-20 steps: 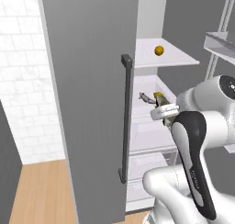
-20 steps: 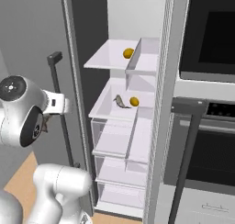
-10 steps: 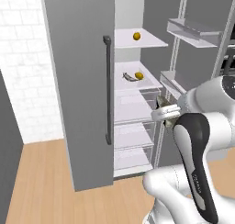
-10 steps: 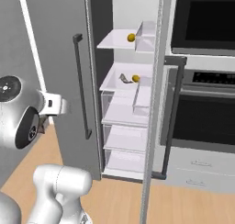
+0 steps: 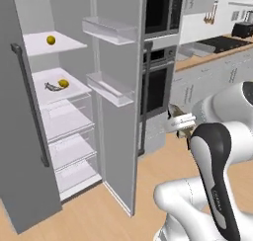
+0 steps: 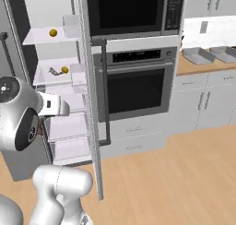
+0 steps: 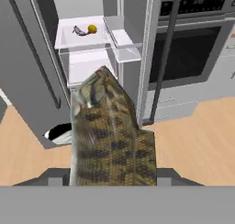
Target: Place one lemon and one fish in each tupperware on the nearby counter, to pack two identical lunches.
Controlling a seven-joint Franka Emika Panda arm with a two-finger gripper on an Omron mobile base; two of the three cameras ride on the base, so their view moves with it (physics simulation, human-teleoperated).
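A mottled brown fish point(image 7: 110, 136) stands up between the fingers of my gripper point(image 7: 112, 176), which is shut on it. In the left base view the gripper point(image 5: 181, 128) hangs in front of the oven, right of the open fridge. One lemon point(image 5: 51, 39) lies on the upper fridge shelf. On the shelf below, a second lemon point(image 5: 63, 83) lies beside another fish point(image 5: 51, 87); that pair also shows in the hand view as lemon point(image 7: 92, 29) and fish point(image 7: 79, 31). Two grey tupperware point(image 6: 198, 56) point(image 6: 226, 53) sit on the counter point(image 6: 203, 66) at the far right.
The fridge door point(image 5: 118, 101) stands open with its shelves toward me, and the other door point(image 5: 24, 151) is at the left. A built-in oven point(image 6: 136, 88) with a microwave point(image 6: 131, 9) above fills the wall between fridge and counter. Wooden floor point(image 6: 175, 173) lies in front.
The whole picture has slid left as the base turns away from the fridge; oven, counter and tupperware have come into view. The gripper still grips the fish.
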